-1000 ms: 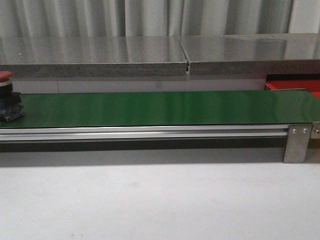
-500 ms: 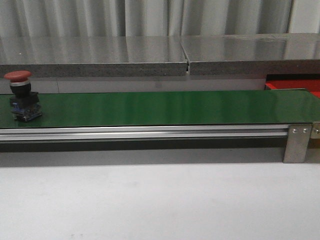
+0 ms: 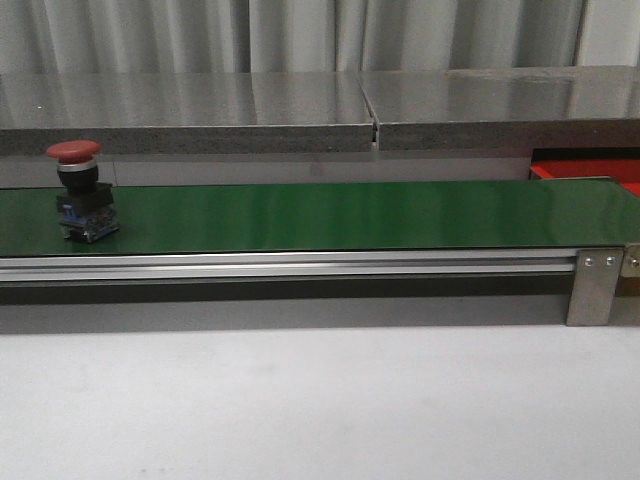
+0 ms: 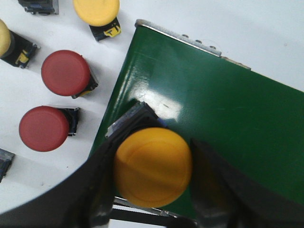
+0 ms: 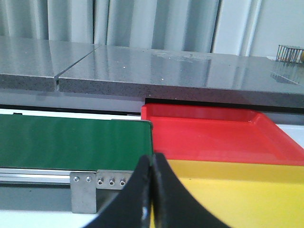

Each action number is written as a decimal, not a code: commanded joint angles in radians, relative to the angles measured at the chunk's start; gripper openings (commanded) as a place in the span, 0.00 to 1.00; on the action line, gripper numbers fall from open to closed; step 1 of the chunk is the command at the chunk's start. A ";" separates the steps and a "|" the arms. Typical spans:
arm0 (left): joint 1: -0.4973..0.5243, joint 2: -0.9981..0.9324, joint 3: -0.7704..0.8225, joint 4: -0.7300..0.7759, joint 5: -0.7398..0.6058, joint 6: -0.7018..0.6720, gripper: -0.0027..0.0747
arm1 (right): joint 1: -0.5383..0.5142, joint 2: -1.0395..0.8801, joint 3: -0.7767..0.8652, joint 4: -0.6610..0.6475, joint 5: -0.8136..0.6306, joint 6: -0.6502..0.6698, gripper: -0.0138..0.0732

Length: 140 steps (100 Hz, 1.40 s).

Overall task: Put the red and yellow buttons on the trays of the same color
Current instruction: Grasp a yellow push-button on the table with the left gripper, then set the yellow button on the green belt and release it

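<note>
Red button [image 3: 78, 190] stands upright on the belt [image 3: 340, 215] toward its left end, spare buttons [image 4: 65, 73] sit beside it, left gripper [image 4: 152, 166] clamps a yellow button [image 4: 152, 166] apparently over the belt's end, right gripper [image 5: 152, 190] pinched shut on nothing, red tray [image 5: 213, 135] and yellow tray [image 5: 237, 190] both bare.

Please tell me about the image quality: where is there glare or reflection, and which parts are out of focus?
Front view: soft streaks of glare along the green belt; the red button is sharp. Left wrist view: a bright white reflection on the belt beside the yellow button; the left claw fingers are dark and blurred. Right wrist view: the right claw is blurred, the red tray sharp.
</note>
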 commanded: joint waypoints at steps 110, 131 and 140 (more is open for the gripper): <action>-0.028 -0.134 -0.004 -0.028 -0.074 0.094 0.64 | -0.002 -0.015 -0.010 -0.013 -0.079 0.000 0.08; -0.085 -0.230 -0.004 -0.059 -0.094 0.182 0.18 | -0.002 -0.015 -0.010 -0.013 -0.079 0.000 0.08; -0.121 -0.257 0.004 -0.059 -0.097 0.207 0.01 | -0.002 -0.015 -0.010 -0.013 -0.079 0.000 0.08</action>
